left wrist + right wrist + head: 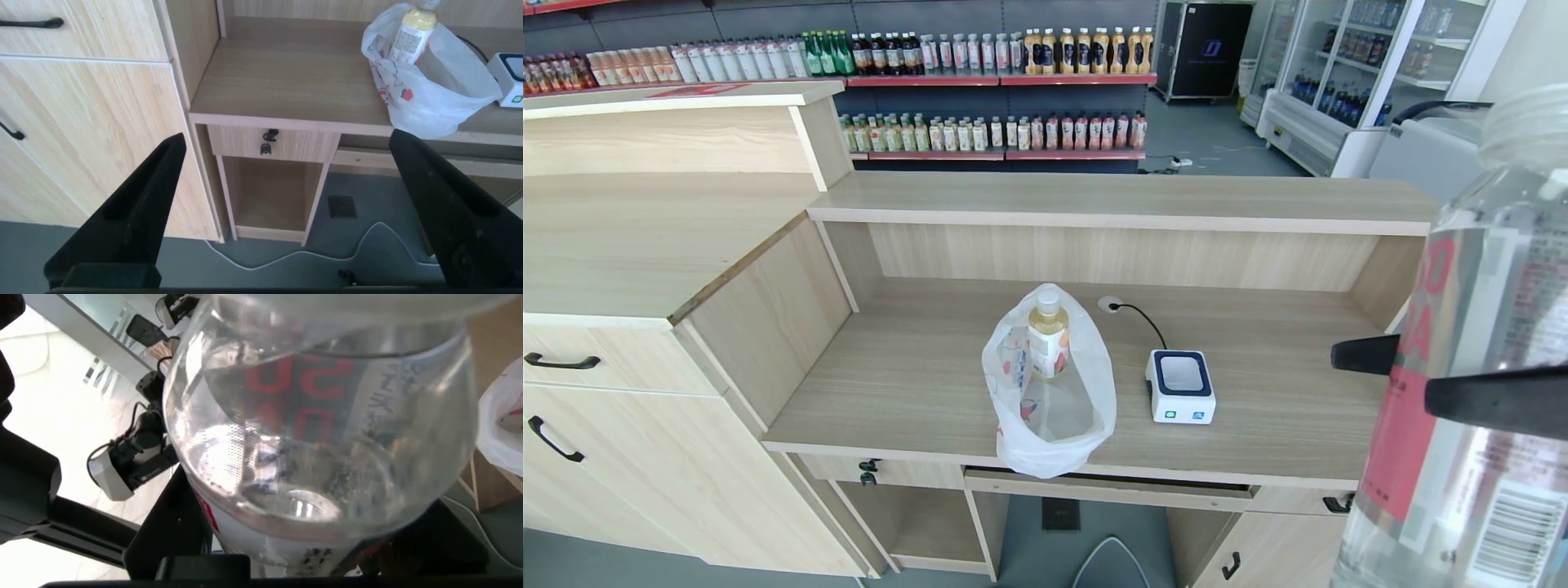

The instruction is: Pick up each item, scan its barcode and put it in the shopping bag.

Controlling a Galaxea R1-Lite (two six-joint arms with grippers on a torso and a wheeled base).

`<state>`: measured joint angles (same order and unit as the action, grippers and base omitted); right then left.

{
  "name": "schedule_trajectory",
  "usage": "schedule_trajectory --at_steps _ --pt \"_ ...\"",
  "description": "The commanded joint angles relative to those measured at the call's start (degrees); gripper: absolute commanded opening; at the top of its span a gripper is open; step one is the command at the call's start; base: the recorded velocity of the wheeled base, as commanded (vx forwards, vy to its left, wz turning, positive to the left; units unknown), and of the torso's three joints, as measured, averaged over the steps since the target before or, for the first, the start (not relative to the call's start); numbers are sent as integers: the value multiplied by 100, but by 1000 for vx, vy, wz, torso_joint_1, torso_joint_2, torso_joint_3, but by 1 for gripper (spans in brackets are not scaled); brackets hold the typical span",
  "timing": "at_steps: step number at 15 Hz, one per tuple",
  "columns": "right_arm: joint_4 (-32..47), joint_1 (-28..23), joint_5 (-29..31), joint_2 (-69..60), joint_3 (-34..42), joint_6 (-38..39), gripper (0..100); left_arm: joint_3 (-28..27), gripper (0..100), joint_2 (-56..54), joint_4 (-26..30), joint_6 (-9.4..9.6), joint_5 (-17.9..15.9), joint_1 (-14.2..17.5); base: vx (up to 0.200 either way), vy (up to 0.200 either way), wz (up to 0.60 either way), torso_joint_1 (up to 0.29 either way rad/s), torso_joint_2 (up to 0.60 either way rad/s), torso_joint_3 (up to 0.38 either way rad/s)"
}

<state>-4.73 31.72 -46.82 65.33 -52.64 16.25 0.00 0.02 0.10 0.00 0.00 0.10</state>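
My right pincer [1421, 377] clamps the clear bottle [1490, 269] upright at the frame's right. The barcode scanner [1180, 384] lies left of it on the table [907, 384], with the shopping bag [1090, 412] just to the scanner's left. My left pincer [288, 139] gapes wide.

Head view: clear bottle [1494, 261] cut off at right and bottom edges. Left wrist view: scanner [511, 77] clipped (corner visible).
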Motion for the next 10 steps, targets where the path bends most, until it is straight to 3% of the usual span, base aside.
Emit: schedule_trajectory --at_steps 1,7,9,10 --pt "-2 10 -2 15 8 -8 0 0 100 -2 -1 0 0 -1 0 0 0 0 0 0" --pt "-2 -131 138 226 -10 -412 0 0 100 -2 -1 0 0 -1 0 0 0 0 0 0" --pt "-133 -720 903 648 26 -1528 0 0 100 -2 -1 0 0 -1 0 0 0 0 0 0" --pt "-423 -1115 982 911 52 -2003 0 0 100 -2 -1 0 0 -1 0 0 0 0 0 0"
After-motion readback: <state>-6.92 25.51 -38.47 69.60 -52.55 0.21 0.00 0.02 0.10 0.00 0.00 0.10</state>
